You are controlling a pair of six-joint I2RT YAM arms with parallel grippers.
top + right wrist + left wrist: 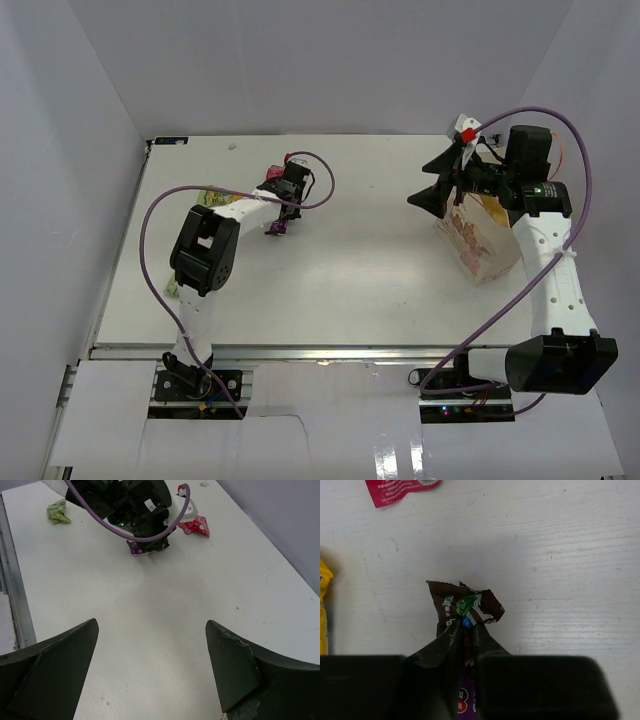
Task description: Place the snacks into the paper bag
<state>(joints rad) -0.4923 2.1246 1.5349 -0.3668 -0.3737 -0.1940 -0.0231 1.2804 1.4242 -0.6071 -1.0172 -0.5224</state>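
My left gripper [468,625] is shut on the dark purple bar [465,604], a crumpled brown-and-purple wrapper, just over the table. It also shows in the top view [277,228] and the right wrist view [141,546]. My right gripper [432,184] is open and empty, held beside the tan paper bag [478,240] at the right. A pink wrapper [400,489] lies beyond the bar; it also shows in the right wrist view [196,526]. A yellow candy pack [324,607] is at the left edge. A light green packet [58,511] lies far left.
The white table [350,280] is walled by white panels at back and sides. The left arm's purple cable [160,220] loops over the table's left part. A metal rail [300,352] runs along the near edge.
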